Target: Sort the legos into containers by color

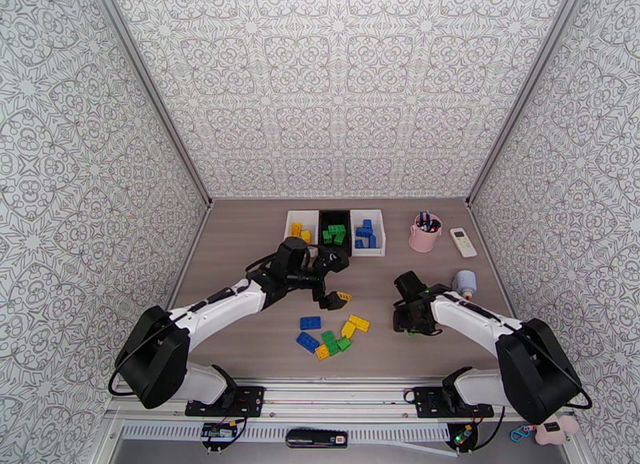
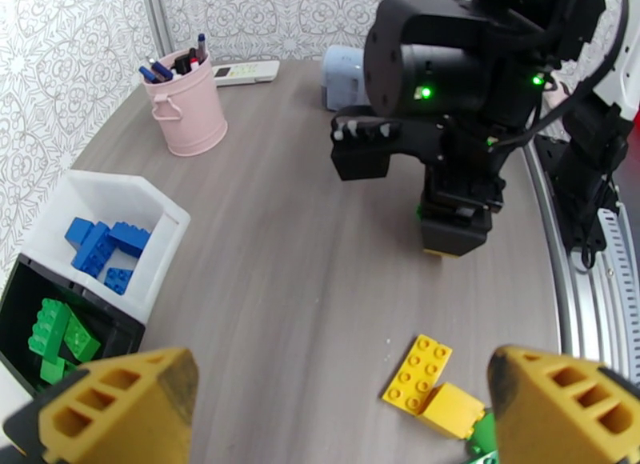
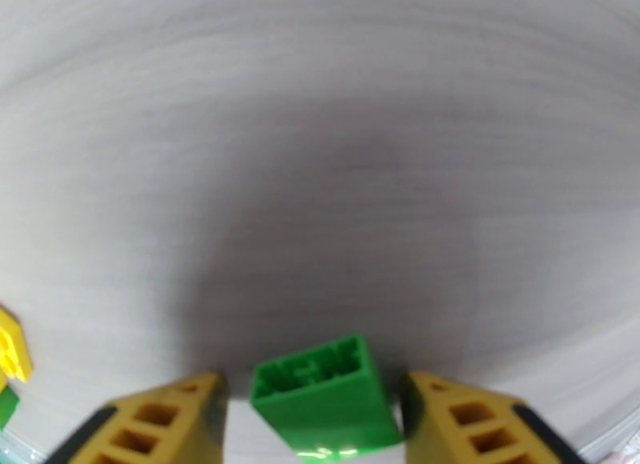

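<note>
the top view lays out the table (image 1: 240, 250): three bins in a row at the far side, a white bin (image 1: 290, 218) with yellow bricks, a black bin (image 1: 336, 214) with green ones and a second white bin (image 1: 382, 238) with blue ones, then a pink cup (image 1: 424, 234) and a remote (image 1: 462, 242) off to their right. near the front edge lies a cluster of loose legos (image 1: 332, 338), blue, yellow and green, some touching. the left gripper (image 1: 338, 298) hangs just beyond that cluster, between it and the bins. the left wrist view adds what the top one cannot: its fingers (image 2: 120, 410) are spread as wide as they go with nothing between them, two yellow legos (image 2: 418, 370) lie just ahead on the bare wood, and the black bin and the second white bin stand to the left with their contents plain. the same view shows the right gripper (image 1: 410, 323) from the side, pointing straight down with its tip at the tabletop, well apart from the cluster, a sliver of green at its foot. the right wrist view settles what that is: a green brick (image 3: 328, 394) sits on the table between the right fingers (image 3: 160, 426), hollow side toward the camera. the fingers are drawn in close, yet a thin gap shows on each side of the brick, so they straddle it without gripping it.
</note>
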